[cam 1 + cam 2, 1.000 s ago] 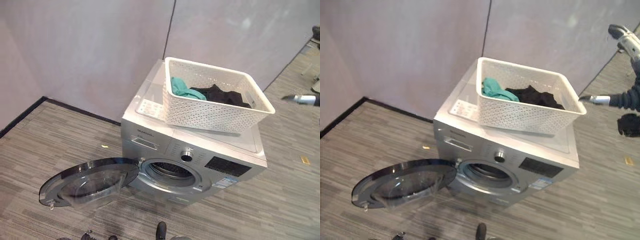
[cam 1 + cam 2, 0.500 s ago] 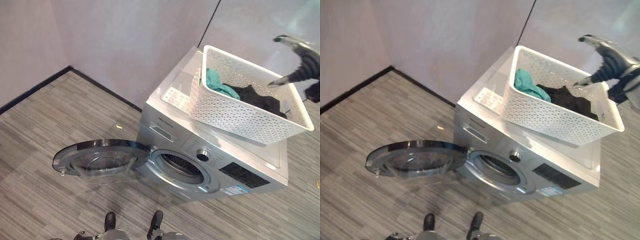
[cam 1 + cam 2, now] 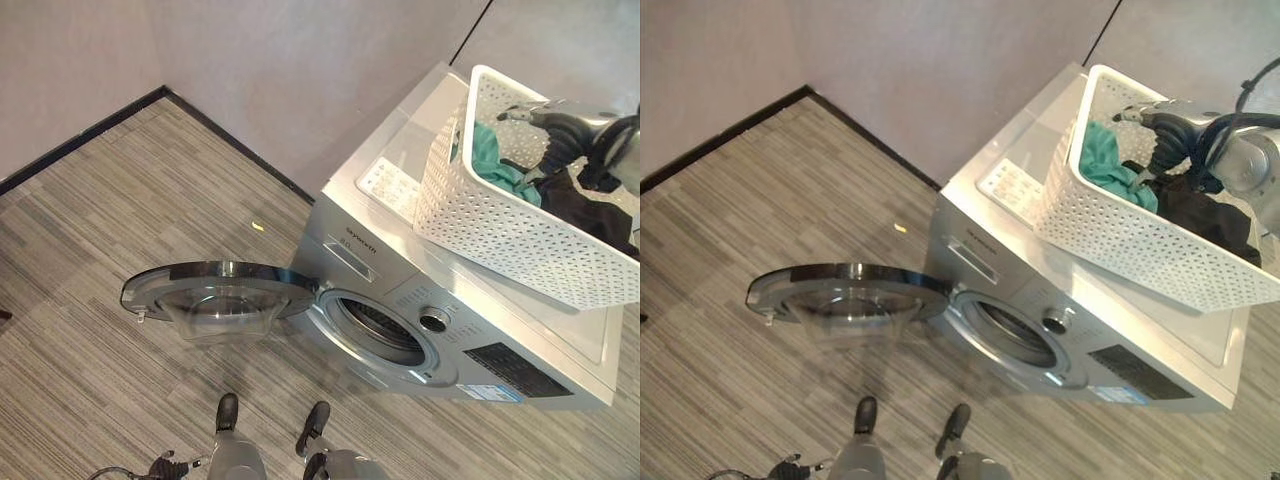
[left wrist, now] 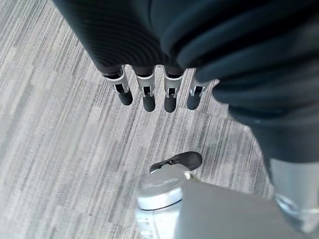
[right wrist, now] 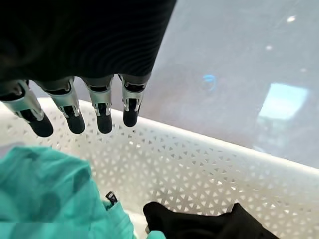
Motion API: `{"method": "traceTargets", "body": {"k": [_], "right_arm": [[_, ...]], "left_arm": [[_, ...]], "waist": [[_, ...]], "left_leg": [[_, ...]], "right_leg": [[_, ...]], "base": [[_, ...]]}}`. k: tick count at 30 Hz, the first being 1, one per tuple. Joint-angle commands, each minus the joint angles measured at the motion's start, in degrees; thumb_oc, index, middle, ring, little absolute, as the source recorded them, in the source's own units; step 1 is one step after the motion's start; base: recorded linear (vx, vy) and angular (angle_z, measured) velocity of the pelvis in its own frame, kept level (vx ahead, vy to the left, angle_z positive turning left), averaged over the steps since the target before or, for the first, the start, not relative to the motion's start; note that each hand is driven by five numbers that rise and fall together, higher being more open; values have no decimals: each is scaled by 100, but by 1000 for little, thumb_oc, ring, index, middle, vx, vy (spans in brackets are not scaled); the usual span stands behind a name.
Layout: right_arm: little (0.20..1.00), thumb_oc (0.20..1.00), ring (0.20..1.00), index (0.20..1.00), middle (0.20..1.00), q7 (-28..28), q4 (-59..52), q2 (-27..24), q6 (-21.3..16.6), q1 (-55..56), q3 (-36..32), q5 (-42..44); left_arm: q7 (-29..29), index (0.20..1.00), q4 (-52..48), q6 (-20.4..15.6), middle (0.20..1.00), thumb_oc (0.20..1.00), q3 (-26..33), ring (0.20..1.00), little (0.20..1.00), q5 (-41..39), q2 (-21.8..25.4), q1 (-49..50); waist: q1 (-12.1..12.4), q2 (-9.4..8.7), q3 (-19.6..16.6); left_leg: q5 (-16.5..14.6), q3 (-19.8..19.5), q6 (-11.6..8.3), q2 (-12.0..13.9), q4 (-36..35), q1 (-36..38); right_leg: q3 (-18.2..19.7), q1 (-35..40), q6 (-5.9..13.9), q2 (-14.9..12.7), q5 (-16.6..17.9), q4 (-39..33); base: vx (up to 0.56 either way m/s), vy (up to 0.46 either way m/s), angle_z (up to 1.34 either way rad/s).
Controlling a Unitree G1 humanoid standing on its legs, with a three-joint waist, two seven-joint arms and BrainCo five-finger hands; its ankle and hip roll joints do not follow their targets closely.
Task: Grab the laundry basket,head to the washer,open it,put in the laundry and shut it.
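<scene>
Laundry basket [image 3: 520,235] — a white perforated plastic one — sits on top of the silver front-loading washer [image 3: 440,300], toward the machine's right side, with its near long wall facing the camera. Inside it lie a teal garment [image 3: 1110,170] at the left end and a black garment [image 3: 1200,205] beside it, the two touching. The right hand [image 3: 1170,125] reaches in over the basket's open top from the right, above the clothes; in its wrist view the fingers [image 5: 102,112] hang straight and spread a little, above the teal cloth and close to the basket's inner wall, holding nothing. Whether the tips touch the fabric cannot be told.

Below the basket, the washer's round door [image 3: 215,295] is swung fully open to the left, its glass bowl facing the robot, and the drum opening [image 3: 385,325] shows dark behind it. A control knob [image 3: 434,321] sits on the front panel to the right of the opening.

The left hand [image 4: 149,89] hangs over the grey wood-pattern floor [image 3: 120,220], fingers straight and empty — well away from the washer. A small yellow scrap [image 3: 258,227] lies on the floor near the grey wall [image 3: 300,70].
</scene>
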Motion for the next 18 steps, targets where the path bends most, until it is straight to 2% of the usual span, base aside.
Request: {"method": "traceTargets", "body": {"k": [1,5,8,10,12,15,16,18], "right_arm": [[1000,1000,1000,1000,1000,170,104,-210,205,-525,16,254],[1000,1000,1000,1000,1000,342,180,-4,225,-540,272,64],[1000,1000,1000,1000,1000,534,328,288,281,-668,735,-547],[1000,1000,1000,1000,1000,579,388,383,272,-609,771,-660],[1000,1000,1000,1000,1000,533,418,517,278,-471,640,-803],[1000,1000,1000,1000,1000,-8,1072,1211,342,226,-75,-1669],[1000,1000,1000,1000,1000,-11,1074,1214,340,237,-86,-1672],[1000,1000,1000,1000,1000,-213,1353,1708,425,349,-279,-2276]], "left_arm": [[-95,1000,-8,-18,1000,1000,-162,1000,1000,-95,96,-60],[-122,1000,-27,-36,1000,1000,-229,1000,1000,-108,88,-137],[-166,1000,-116,-41,1000,1000,-327,1000,1000,-121,100,-227],[-159,1000,-120,-42,1000,1000,-352,1000,1000,-108,84,-243],[-159,1000,-140,-34,1000,1000,-385,1000,1000,-104,81,-271],[-57,1000,-139,-19,1000,1000,-456,1000,1000,-132,15,-407],[-58,1000,-139,-19,1000,1000,-457,1000,1000,-132,21,-406],[55,1000,-104,16,1000,1000,-501,1000,1000,-132,-16,-543]], "waist": [[145,-38,188],[178,-37,239],[237,-49,304],[262,-26,330],[275,-26,346],[340,15,439],[341,8,436],[379,38,507]], "left_leg": [[274,-309,-158,315,-279,-182],[279,-314,-152,306,-279,-217],[295,-333,-148,313,-279,-286],[271,-327,-154,335,-279,-271],[297,-351,-137,319,-279,-319],[316,-373,-108,302,-279,-389],[316,-373,-108,301,-279,-391],[319,-397,-94,299,-279,-449]], "right_leg": [[-95,248,727,-487,72,-13],[-84,207,728,-494,79,-13],[-97,158,742,-502,95,-13],[-82,165,737,-482,83,-13],[-100,127,737,-496,98,-13],[-64,47,729,-495,124,-13],[-64,45,729,-496,124,-13],[-42,-17,727,-503,140,-13]], "base": [[0,0,0],[-4,1,-2],[0,0,0],[0,0,0],[0,0,0],[0,0,0],[0,0,0],[-32,7,-1]]}}
